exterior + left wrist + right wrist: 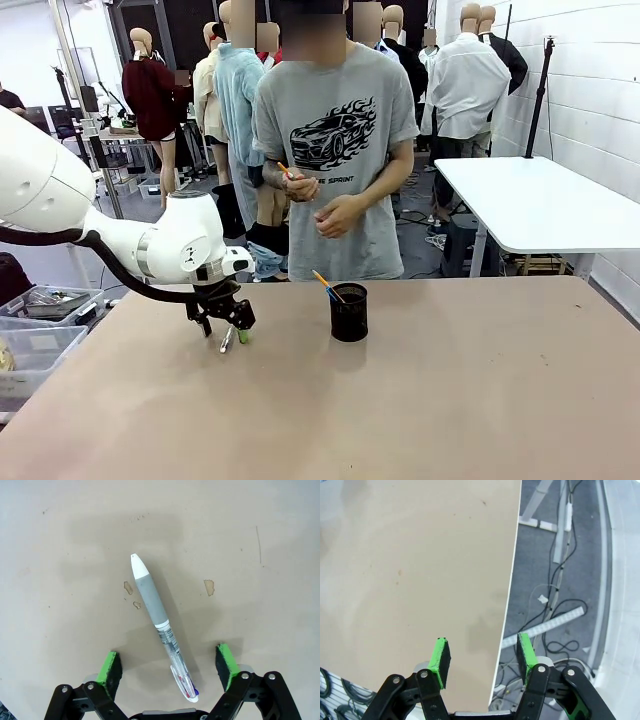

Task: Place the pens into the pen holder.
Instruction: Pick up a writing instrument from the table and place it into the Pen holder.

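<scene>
Between the spread green pads [112, 667] of the left gripper [167, 662], a silver-white pen [150, 600] lies on the table [250, 555], clear of both. The black mesh pen holder [349, 315] stands to that gripper's right. The right gripper [482, 660] gapes too.

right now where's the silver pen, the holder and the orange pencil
silver pen [150, 600], left wrist view, on its grey grip
holder [349, 318], front view, on its mesh wall
orange pencil [320, 278], front view, on the shaft above the holder's rim
</scene>
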Action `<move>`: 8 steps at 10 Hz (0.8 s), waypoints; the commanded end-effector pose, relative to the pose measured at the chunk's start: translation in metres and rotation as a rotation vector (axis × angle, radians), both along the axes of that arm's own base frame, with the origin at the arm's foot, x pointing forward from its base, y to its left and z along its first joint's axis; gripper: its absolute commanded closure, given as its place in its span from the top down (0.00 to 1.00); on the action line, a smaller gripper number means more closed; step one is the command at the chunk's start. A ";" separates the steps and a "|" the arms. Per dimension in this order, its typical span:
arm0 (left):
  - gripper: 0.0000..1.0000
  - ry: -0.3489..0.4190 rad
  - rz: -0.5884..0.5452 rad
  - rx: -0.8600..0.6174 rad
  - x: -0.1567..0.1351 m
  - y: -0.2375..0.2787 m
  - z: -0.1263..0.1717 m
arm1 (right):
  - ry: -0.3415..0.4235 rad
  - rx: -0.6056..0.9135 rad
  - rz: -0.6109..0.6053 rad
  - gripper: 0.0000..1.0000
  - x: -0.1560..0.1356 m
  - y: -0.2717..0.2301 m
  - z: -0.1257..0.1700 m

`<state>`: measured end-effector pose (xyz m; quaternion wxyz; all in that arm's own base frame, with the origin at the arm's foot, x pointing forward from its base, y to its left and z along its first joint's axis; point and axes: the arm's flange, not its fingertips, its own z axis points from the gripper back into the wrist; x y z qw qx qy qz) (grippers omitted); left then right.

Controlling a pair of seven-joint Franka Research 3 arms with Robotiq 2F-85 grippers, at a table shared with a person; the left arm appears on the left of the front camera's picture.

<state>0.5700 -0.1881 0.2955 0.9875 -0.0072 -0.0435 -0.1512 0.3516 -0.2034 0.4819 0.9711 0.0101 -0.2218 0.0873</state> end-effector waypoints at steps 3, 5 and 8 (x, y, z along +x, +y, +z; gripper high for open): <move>0.45 -0.006 0.006 -0.003 0.001 -0.007 0.001 | -0.001 -0.020 -0.012 0.68 0.002 0.001 -0.001; 0.05 -0.014 0.008 0.012 0.001 -0.010 0.002 | -0.001 -0.020 -0.012 0.68 0.002 0.001 -0.001; 0.00 -0.015 0.002 0.053 0.002 -0.011 -0.002 | -0.001 -0.020 -0.012 0.68 0.002 0.001 -0.001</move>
